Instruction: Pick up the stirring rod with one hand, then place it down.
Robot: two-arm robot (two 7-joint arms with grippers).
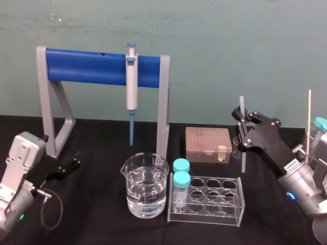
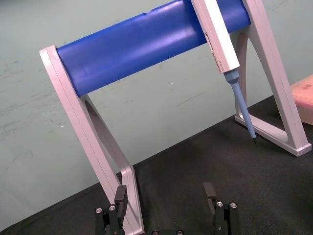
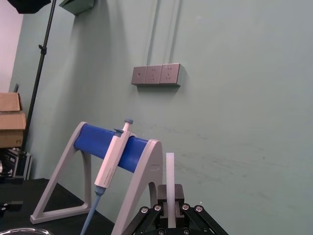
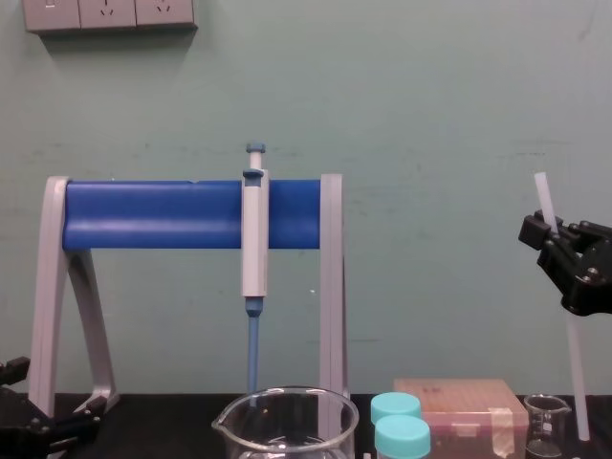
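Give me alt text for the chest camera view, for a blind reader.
The right gripper holds the stirring rod nearly upright at the right edge, beside a small beaker. A pipette hangs on a blue rack at centre; the left gripper sits low at the left.

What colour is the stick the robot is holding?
Translucent white. The stirring rod shows best in the chest view.
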